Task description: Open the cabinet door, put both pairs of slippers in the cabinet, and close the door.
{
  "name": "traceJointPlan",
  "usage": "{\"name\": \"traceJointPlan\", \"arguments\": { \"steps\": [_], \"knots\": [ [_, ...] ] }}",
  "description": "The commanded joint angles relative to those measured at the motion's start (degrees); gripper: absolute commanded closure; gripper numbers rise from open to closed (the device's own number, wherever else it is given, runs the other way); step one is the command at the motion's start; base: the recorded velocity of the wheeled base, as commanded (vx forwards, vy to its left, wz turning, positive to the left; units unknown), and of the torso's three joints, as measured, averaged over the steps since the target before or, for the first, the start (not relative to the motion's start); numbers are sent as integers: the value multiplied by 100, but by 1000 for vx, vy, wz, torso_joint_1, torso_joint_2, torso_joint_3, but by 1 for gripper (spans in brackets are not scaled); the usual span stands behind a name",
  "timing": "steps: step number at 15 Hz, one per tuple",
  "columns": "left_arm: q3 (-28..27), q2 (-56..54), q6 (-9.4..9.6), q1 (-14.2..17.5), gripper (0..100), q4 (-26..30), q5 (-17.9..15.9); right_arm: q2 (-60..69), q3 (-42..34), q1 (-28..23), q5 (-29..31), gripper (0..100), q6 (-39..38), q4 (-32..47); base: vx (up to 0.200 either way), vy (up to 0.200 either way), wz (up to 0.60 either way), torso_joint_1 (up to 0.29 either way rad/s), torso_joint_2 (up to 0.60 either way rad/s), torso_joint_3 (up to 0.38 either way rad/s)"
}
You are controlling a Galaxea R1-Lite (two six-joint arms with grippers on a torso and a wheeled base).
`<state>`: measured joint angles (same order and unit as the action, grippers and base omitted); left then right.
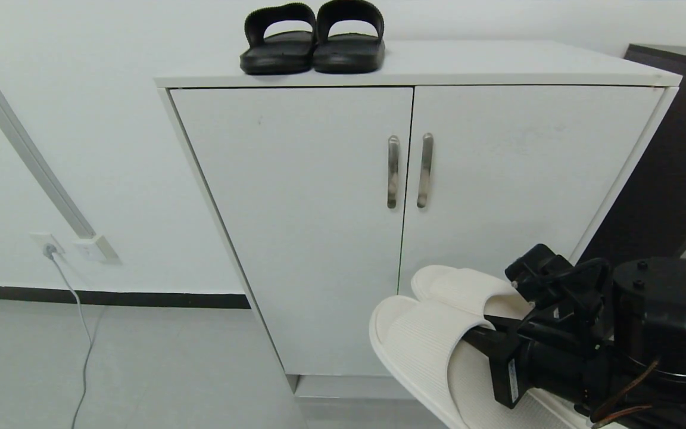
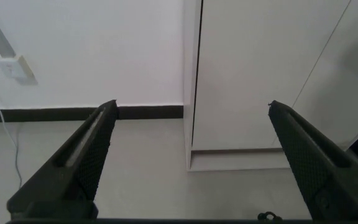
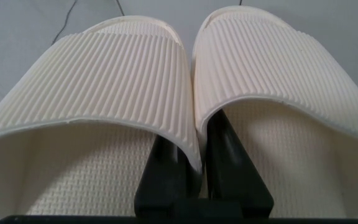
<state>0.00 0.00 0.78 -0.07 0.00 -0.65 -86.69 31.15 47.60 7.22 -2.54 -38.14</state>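
Observation:
The white cabinet stands with both doors closed, its two metal handles side by side at the middle. A pair of black slippers rests on its top, toward the left. My right gripper is low in front of the right door, shut on the pair of white slippers. One finger sits inside each slipper, pinching the inner strap edges together. My left gripper hangs open and empty, facing the cabinet's lower left corner.
A wall socket with a grey cable is on the wall at the left, and the cable trails down to the floor. A dark piece of furniture stands right of the cabinet. Grey floor lies open on the left.

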Motion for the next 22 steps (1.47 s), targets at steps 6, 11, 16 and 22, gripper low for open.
{"name": "traceJointPlan", "arguments": {
  "steps": [6, 11, 16, 22],
  "knots": [
    [-1714, 615, -131, -1, 0, 211, 548, 12, -135, 3, 8, 100, 7, -9, 0, 0, 0, 2, 171, 170],
    [-1995, 1468, -183, -10, 0, 624, -401, -15, -197, 30, 8, 100, 245, -9, 0, 0, 0, 0, 0, 0],
    [-2021, 2540, -175, -28, 0, 229, -1509, 3, -241, 144, 8, 100, 245, 0, 0, 0, 0, 0, 0, 0],
    [-2347, 4386, -166, -283, 0, -1512, -1825, -59, -232, 144, -1, 100, 245, 0, 0, 0, 0, 0, 0, 0]
  ]
}}
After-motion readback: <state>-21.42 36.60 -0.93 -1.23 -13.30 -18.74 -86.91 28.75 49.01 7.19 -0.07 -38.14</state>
